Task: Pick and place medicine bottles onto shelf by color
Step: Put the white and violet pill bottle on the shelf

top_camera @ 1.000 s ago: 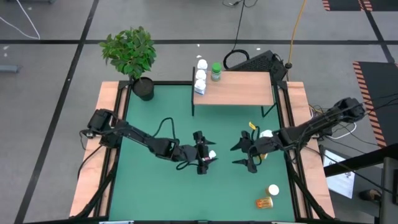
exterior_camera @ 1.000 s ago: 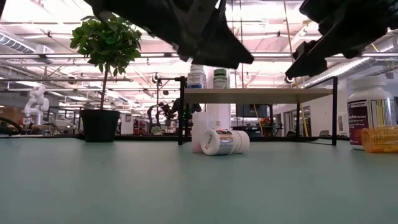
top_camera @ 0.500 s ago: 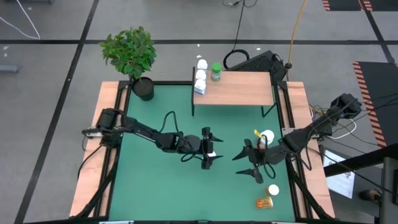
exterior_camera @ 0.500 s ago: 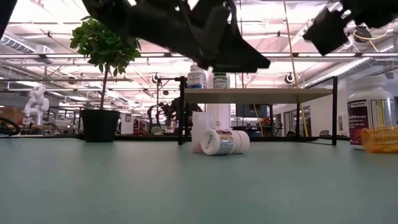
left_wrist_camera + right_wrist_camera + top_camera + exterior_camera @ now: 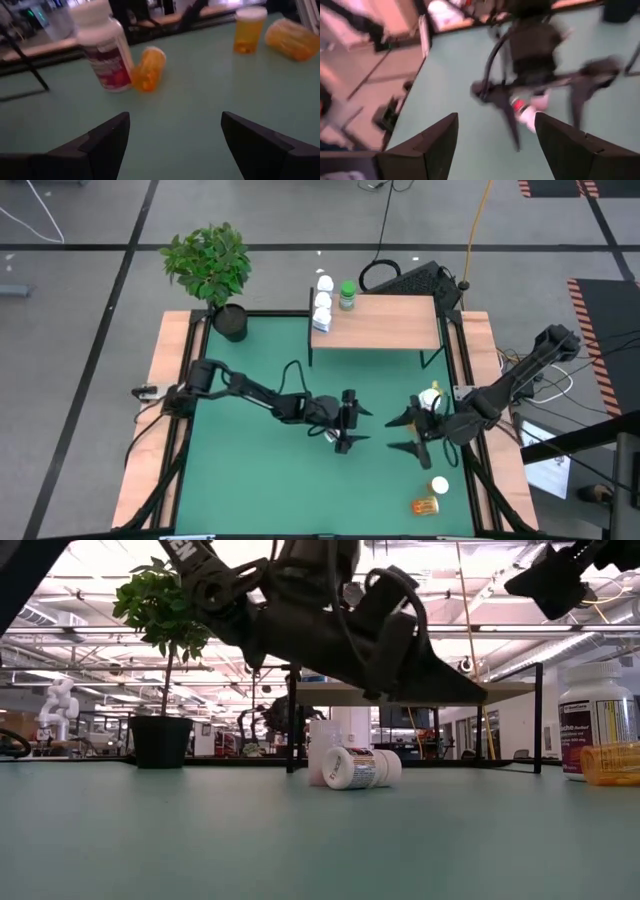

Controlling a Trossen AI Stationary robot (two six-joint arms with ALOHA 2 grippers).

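The left gripper (image 5: 348, 423) hangs low over the middle of the green worktop (image 5: 250, 480) with its two fingers (image 5: 105, 140) spread wide and nothing between them. Right under it lies a white bottle (image 5: 360, 768) on its side, next to a second white bottle (image 5: 322, 752) standing up. A little farther in front of this gripper stands a big white bottle with a red label (image 5: 104, 52), and an orange bottle (image 5: 148, 69) lies touching it.

The right gripper (image 5: 405, 432) is close by, facing the left one. Its fingers (image 5: 427, 145) are wide apart too, and it holds nothing. The big white bottle and the lying orange one sit just behind it. To its side, near the front edge of the worktop, one orange bottle with a white cap (image 5: 439, 486) stands up and another orange bottle (image 5: 424, 505) lies flat.

Far from both grippers, at the back, is the shelf (image 5: 385, 322). Three white bottles (image 5: 322, 302) and a green-capped bottle (image 5: 347, 293) stand at one end of it. A potted plant (image 5: 211, 268) stands at the back corner.
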